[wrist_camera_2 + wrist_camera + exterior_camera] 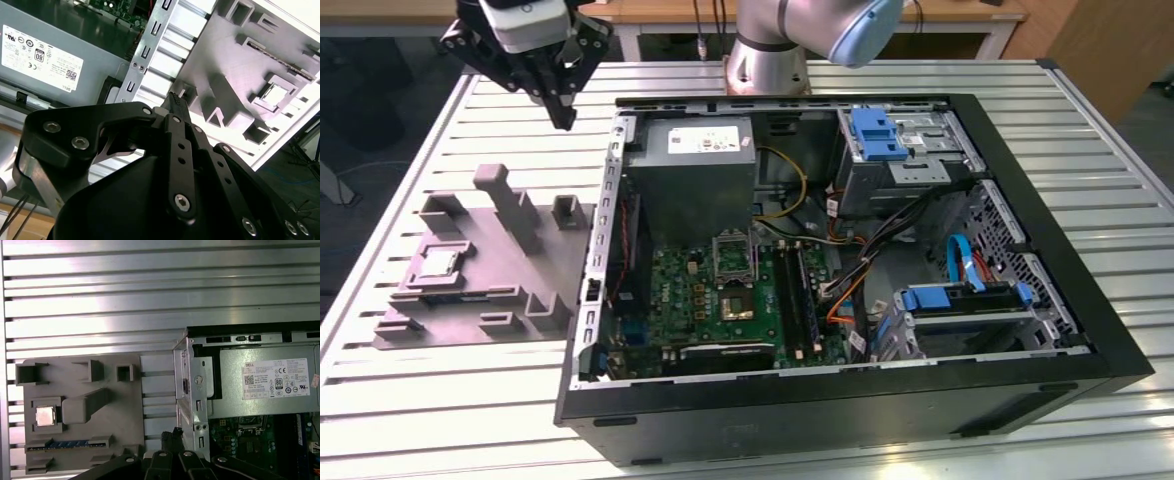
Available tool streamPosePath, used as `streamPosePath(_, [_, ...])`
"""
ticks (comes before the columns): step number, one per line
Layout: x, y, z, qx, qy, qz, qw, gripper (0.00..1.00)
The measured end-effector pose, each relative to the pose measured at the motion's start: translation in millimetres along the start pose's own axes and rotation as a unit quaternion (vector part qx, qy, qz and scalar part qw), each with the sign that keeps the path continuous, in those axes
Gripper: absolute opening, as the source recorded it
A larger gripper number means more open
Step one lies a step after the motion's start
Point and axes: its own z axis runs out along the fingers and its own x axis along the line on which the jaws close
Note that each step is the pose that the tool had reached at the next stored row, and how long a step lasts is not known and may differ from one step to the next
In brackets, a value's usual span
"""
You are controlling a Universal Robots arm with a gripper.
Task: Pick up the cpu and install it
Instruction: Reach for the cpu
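Gripper: fingers pressed together, empty, high above the table by the case corner.
Cpu: flat in a fixture pocket, well apart from gripper.
Room: fixture edge just beside case wall; bare slats elsewhere.

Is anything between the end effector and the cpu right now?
Nothing covers the cpu, bare in its fixture recess. The end effector hangs higher, off to one side; the fixture's posts rise between them.
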Motion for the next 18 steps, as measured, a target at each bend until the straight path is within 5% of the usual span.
streamPosePath(18, [3.3,-0.3,0.8,0.0,0.0,0.0,1.0,0.11])
